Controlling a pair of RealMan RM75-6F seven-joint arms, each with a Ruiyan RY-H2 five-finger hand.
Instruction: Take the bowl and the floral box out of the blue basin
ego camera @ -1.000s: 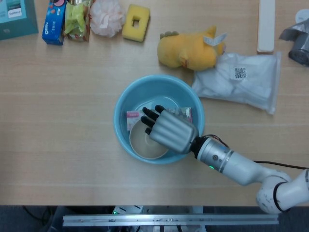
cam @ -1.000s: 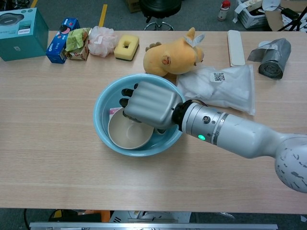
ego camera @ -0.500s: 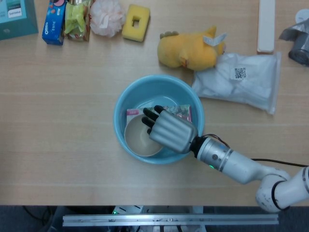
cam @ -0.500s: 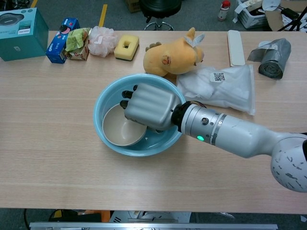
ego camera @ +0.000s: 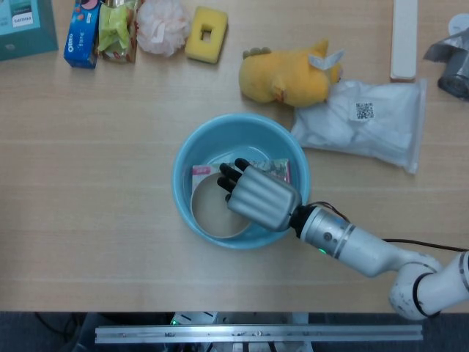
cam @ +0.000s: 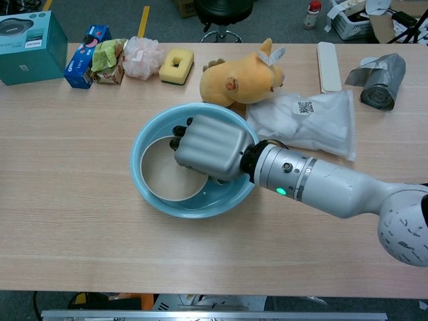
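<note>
My right hand (ego camera: pixel 258 196) sits in the basin (ego camera: pixel 189 150), fingers curled over the bowl (ego camera: pixel 209 216) rim, grip unconfirmed; bowl has slid left and tipped up against the wall over the last second; box (ego camera: pixel 201 173) lies beneath; lift-out looks imminent.

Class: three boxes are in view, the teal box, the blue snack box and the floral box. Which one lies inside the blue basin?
The floral box: it lies in the blue basin, partly under the robot hand. The others stand on the table's far-left edge.
</note>
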